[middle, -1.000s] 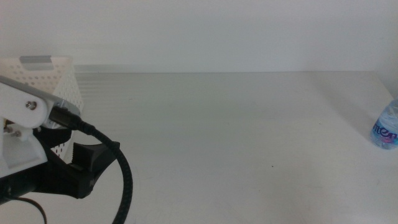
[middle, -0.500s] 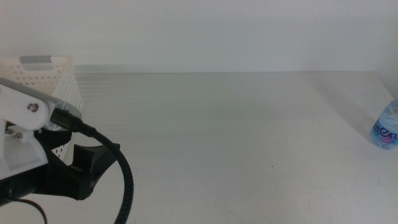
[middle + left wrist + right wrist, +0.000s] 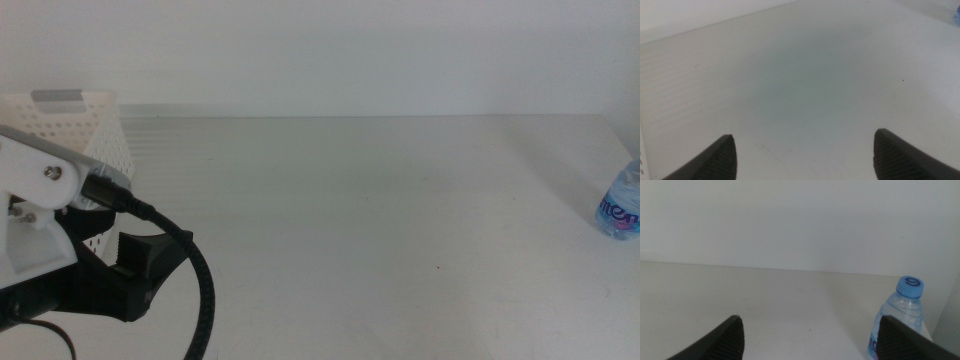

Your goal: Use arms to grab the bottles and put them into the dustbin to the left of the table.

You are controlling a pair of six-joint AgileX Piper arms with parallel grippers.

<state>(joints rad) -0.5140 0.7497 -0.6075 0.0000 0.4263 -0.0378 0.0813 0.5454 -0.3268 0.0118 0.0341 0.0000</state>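
Left arm (image 3: 45, 215) comes in at about 8 o'clock in the middle view, white housing with a thick black cable (image 3: 195, 285) looping down off it. It sits right in front of the white perforated basket (image 3: 95, 130), which stands at about 10 o'clock on the bench (image 3: 380, 220), grey tab (image 3: 58, 97) on its rim. The arm hides the basket's lower part, so contact between them is hard to call.

Left tool (image 3: 802, 150): wide open, nothing between the 2 dark prongs, only bare bench below it in the left wrist view. A sliver of blue shows at the far corner of that view, too small to identify.

Right tool (image 3: 810, 335): also wide open and empty. The right arm is out of the middle view. Its wrist camera looks low across the bench toward a plain white wall (image 3: 790, 220).

Only 1 bottle visible: the small clear water bottle (image 3: 622, 205) with the blue cap (image 3: 910, 286), upright at about 3 o'clock on the bench, hard against the right edge of the middle view and partly cut off by it. In the right wrist view it stands well beyond the right tool, partly hidden behind 1 prong, apparently not touching. It is well apart from the basket, the full bench width between them.
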